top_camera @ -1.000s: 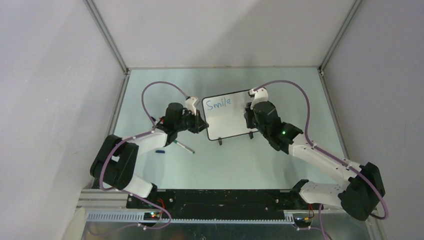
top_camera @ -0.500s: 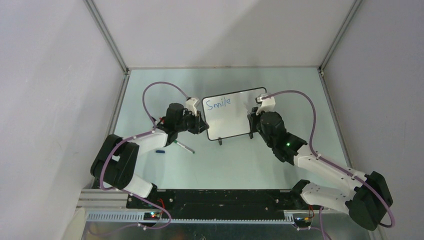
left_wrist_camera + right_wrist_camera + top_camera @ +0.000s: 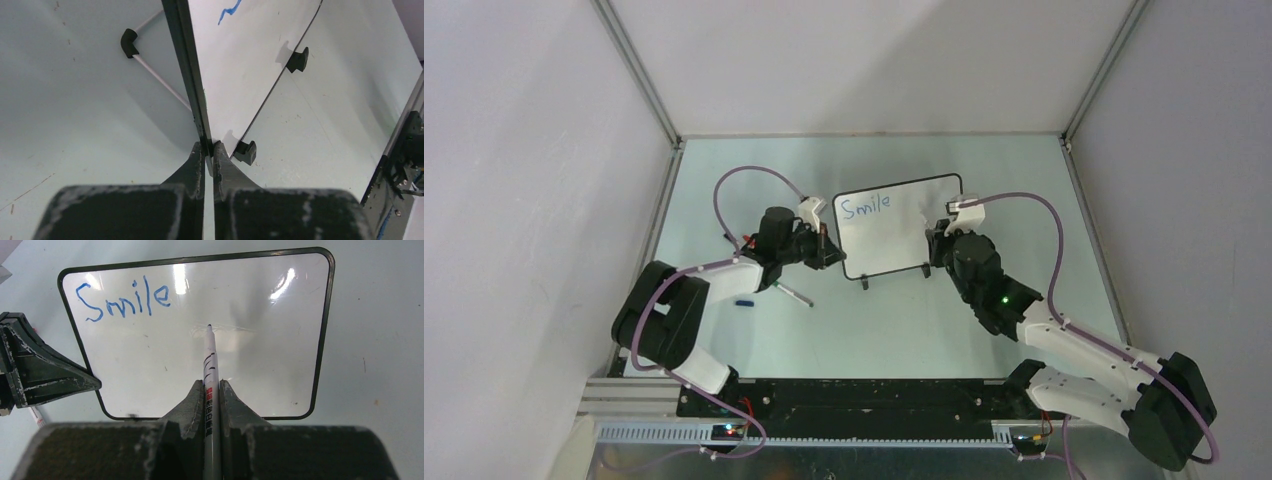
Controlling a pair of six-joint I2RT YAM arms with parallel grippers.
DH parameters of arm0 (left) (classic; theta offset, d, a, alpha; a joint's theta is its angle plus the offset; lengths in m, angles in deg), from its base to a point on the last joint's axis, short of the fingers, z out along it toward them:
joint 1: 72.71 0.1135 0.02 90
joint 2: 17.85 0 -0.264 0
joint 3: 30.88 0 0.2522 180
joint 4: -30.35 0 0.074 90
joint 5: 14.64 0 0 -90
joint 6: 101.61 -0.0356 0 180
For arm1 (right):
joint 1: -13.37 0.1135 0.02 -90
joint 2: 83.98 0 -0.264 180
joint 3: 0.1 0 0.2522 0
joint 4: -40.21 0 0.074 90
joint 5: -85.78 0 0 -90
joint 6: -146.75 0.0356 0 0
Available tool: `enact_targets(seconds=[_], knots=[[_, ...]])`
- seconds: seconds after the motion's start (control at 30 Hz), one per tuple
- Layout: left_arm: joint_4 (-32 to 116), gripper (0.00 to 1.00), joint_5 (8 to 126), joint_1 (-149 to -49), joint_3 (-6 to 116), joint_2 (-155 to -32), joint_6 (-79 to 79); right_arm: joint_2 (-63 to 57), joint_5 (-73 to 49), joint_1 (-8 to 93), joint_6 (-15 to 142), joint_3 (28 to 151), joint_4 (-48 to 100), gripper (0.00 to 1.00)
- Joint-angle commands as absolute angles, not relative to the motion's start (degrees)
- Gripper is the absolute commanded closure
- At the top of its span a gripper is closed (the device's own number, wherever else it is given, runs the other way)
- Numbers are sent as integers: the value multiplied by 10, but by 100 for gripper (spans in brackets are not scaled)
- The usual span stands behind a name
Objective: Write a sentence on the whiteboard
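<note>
One whiteboard (image 3: 894,235), one word (image 3: 118,306); left end effector (image 3: 209,145) clamps its frame, right end effector (image 3: 212,385) grips a marker (image 3: 210,355), seen only wrist-side.

A pale green, matte surface (image 3: 904,320) carries the loose bits. On its left half lies a thin white stick with a dark tip (image 3: 795,295), set at a slant. Just beside it, towards the surface's left edge, sits a small blue piece (image 3: 744,300) – too small to tell what it is. A white marker pen with black and red print (image 3: 210,360) is held up off the surface. Plain grey walls (image 3: 524,150) rise from the surface's left, far and right edges – silver metal struts (image 3: 639,75) run up the corners. A black base plate (image 3: 874,395) lines its near edge.
</note>
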State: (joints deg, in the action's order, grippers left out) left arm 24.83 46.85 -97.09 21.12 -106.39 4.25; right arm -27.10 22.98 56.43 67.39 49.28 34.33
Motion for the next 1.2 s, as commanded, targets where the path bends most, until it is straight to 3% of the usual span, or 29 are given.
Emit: enact_targets(seconds=[0.0,0.8,1.17], knots=[[220,100,456,-975,219,-1071,45,-284,253,567,670,484,386,100],[432,100,349,-979,265,-1074,-97,-280,222,567,689,480,400,100],[421,100,484,-979,257,-1051,-85,-228,126,537,717,578,298,100]])
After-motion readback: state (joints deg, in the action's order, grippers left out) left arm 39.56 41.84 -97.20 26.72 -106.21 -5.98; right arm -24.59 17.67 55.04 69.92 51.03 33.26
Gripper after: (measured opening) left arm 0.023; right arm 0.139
